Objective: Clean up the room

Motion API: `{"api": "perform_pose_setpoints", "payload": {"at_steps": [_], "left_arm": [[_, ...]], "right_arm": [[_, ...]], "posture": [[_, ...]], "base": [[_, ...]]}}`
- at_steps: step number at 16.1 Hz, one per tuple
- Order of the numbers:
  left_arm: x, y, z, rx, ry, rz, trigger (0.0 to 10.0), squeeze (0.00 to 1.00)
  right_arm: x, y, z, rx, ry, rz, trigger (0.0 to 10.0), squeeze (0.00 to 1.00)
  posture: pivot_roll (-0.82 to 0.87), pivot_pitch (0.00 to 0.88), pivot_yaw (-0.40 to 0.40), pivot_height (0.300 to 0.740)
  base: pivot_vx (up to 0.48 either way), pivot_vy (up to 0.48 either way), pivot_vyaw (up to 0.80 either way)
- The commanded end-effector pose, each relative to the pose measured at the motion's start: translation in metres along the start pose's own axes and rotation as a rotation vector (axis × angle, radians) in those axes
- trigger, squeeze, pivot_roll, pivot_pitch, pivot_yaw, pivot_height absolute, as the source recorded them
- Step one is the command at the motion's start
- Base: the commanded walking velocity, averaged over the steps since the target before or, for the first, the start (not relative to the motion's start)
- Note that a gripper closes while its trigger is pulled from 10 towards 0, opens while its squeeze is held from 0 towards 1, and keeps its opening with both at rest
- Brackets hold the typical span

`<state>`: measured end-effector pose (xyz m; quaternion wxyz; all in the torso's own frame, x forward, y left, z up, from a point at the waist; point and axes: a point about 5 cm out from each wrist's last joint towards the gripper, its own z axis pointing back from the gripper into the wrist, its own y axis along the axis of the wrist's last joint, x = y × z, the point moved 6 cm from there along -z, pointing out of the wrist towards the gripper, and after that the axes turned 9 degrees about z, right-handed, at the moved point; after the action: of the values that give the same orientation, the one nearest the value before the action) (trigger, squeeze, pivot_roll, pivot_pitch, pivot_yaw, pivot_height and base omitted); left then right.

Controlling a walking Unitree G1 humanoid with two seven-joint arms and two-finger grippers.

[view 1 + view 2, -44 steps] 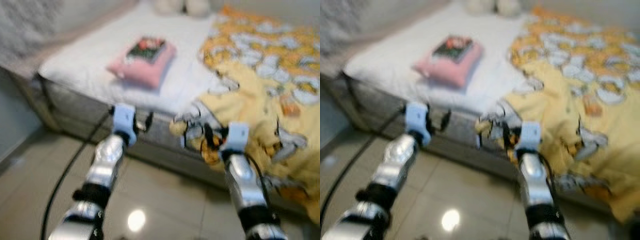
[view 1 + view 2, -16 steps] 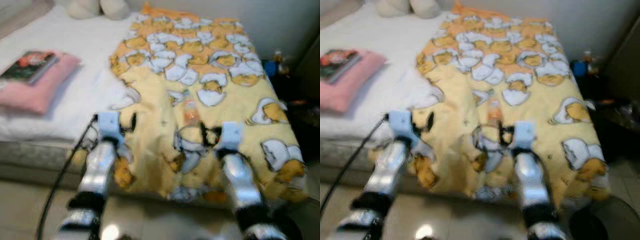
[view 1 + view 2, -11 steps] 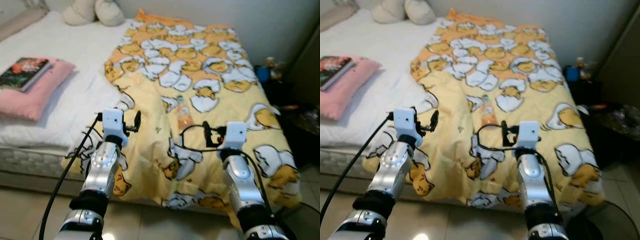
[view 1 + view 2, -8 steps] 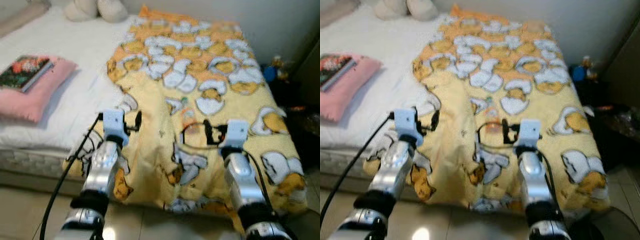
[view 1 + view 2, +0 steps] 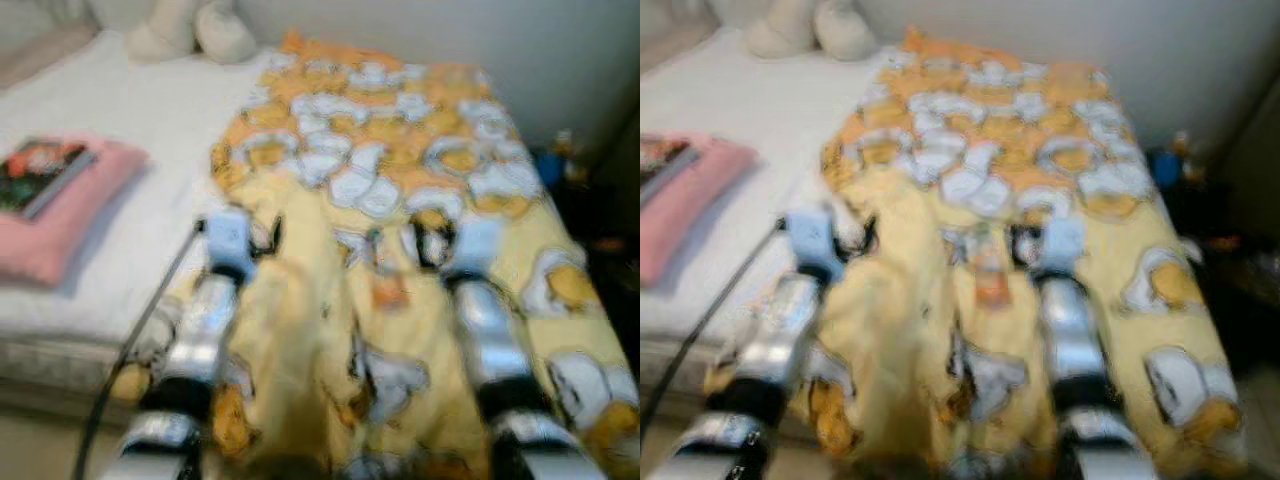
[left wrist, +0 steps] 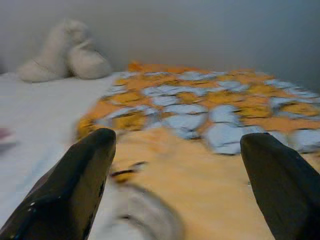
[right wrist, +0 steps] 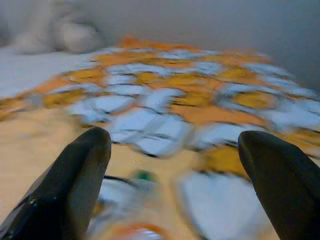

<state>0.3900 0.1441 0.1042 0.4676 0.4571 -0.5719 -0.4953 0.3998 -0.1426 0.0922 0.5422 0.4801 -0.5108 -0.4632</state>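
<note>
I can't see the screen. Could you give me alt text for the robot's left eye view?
A blurred view down onto a bed half covered by a yellow blanket printed with white and orange shapes, with the robot's two silver arms reaching over it, left gripper and right gripper both open. An orange bottle lies on the blanket between the arms; a pink pillow carrying a book sits on the robot's left.

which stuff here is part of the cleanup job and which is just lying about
Part of the job:
- bottle lying on the yellow blanket, between the two arms
- left gripper and right gripper, both open, held over the blanket

Just lying about:
- pink pillow with a book on top
- plush toy at the far end of the bed
- white sheet
</note>
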Motion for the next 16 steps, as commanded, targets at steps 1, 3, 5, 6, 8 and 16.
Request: {"api": "perform_pose_setpoints", "payload": {"at_steps": [1,3,5,6,8,16], "left_arm": [[0.012,0.002,-0.004,-0.012,-0.054,-0.007,10.0,0.0],[0.03,-0.001,-0.007,-0.106,-0.222,-0.036,10.0,0.0],[0.046,0.002,-0.001,-0.166,-0.399,-0.087,10.0,0.0],[0.053,0.01,0.009,-0.19,-0.5,-0.076,10.0,0.0],[0.058,0.017,0.025,-0.213,-0.582,-0.07,10.0,0.0],[0.018,0.032,0.067,-0.12,-0.236,0.024,10.0,0.0]], "right_arm": [[0.016,-0.014,-0.002,-0.082,-0.045,0.009,10.0,0.0],[0.025,-0.022,-0.01,-0.162,-0.084,-0.014,10.0,0.0],[0.037,-0.026,-0.013,-0.209,-0.131,0.021,10.0,0.0],[0.044,-0.028,-0.013,-0.232,-0.168,0.047,10.0,0.0],[0.046,-0.036,-0.01,-0.262,-0.183,0.052,10.0,0.0],[0.03,0.002,0.001,0.002,-0.183,0.048,10.0,0.0]], "posture": [[0.01,0.0,-0.004,0.74],[0.03,0.0,0.0,0.74],[0.05,0.0,0.007,0.74],[0.07,0.0,0.014,0.74],[0.09,0.0,0.024,0.74],[0.14,0.066,0.006,0.74]], "base": [[0.0,0.0,0.0],[0.0,0.0,0.0],[0.0,0.0,0.0],[0.0,0.0,0.0],[0.0,0.0,0.0],[0.0,0.0,0.0]]}}
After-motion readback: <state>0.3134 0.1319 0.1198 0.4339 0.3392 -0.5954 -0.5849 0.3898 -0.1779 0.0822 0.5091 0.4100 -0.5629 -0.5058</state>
